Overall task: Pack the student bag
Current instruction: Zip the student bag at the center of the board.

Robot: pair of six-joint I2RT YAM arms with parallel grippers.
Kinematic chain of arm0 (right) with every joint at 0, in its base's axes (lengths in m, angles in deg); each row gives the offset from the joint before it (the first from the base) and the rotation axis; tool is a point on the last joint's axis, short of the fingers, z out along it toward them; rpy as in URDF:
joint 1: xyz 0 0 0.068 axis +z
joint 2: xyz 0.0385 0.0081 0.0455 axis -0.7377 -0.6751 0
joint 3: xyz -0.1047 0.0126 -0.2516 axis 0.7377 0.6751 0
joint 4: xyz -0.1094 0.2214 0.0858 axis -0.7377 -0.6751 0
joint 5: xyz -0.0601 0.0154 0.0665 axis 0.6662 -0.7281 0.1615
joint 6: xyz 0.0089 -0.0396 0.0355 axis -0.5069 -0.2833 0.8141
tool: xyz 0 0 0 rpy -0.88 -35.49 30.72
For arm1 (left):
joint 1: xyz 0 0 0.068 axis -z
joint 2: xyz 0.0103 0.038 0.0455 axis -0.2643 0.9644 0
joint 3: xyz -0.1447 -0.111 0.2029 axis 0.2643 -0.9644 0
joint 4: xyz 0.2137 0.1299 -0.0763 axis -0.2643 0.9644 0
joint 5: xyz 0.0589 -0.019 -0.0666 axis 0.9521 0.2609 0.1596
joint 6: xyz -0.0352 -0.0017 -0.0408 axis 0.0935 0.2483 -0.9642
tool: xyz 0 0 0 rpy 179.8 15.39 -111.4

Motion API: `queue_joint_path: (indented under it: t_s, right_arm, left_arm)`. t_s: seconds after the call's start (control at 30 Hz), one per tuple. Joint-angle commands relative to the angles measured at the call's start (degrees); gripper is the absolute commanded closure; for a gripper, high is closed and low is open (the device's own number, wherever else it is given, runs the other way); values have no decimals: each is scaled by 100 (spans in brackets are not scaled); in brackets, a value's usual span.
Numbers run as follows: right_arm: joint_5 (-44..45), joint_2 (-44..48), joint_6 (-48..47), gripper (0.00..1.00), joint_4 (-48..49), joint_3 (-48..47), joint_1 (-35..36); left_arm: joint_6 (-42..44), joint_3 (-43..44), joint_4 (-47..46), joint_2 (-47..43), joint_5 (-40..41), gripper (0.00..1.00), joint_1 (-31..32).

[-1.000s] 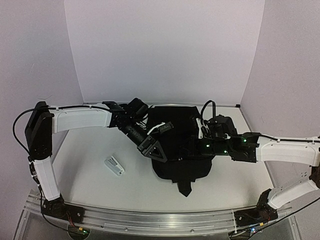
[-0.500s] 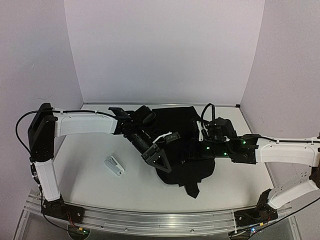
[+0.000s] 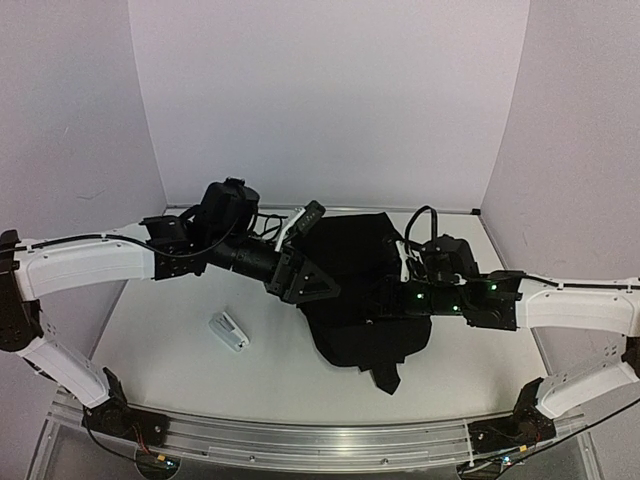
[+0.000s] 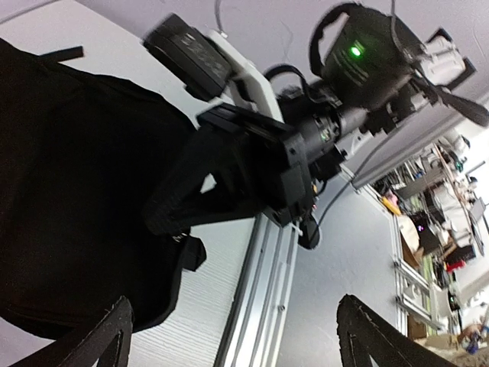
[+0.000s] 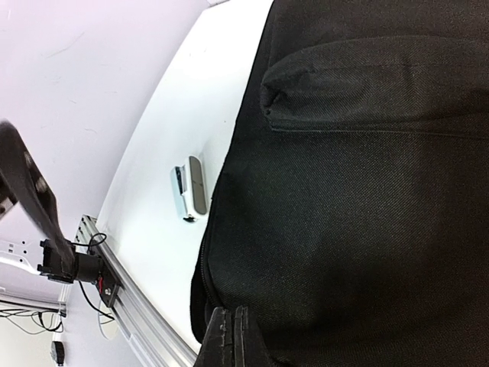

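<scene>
The student bag (image 3: 355, 285) is a black fabric backpack lying flat in the middle of the table; it also shows in the left wrist view (image 4: 69, 199) and fills the right wrist view (image 5: 359, 191). My left gripper (image 3: 318, 290) hangs open at the bag's upper left edge, nothing between its fingertips (image 4: 114, 336). My right gripper (image 3: 385, 300) is shut, its tips (image 5: 233, 336) low against the bag's fabric by the zip seam. Whether they pinch any fabric does not show.
A small white and grey device (image 3: 228, 330) lies on the table left of the bag (image 5: 189, 187). The aluminium rail (image 3: 300, 435) runs along the near edge. Pale walls close in the back and both sides.
My left arm has swung up, lifting its open gripper higher over the bag's left part. The bag's lower edge shifted slightly. The right arm barely moved.
</scene>
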Motion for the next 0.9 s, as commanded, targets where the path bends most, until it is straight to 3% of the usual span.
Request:
queue_joint_path:
  t_s: [0.0,0.13,0.27,0.37,0.47,0.7,0.87]
  right_arm:
    - [-35,235,153,89,455,43,9]
    - [454,407,434,57,336,55,8]
    - [1186,601,658,36,-125,-49,9]
    - [2047,723,850,26,-802,-146,1]
    - [2467,814,934,21,-1214,-88,-61]
    - [2556,1108,1103,20,-1589,177,-462]
    - [2575,1365,1155,20,-1601,316,-492]
  left_arm:
    - [-754,-445,-1339,279,744,7,5]
    - [-1236,-552,-2097,593,661,7,12]
    - [-1602,-366,-2250,963,446,7,20]
    - [-1798,-270,-2334,1198,350,9,100]
    - [-1771,-43,-2083,1421,347,17,186]
    - [-2038,882,-667,2069,696,36,294]
    - [-2309,978,-265,2073,1210,35,338]
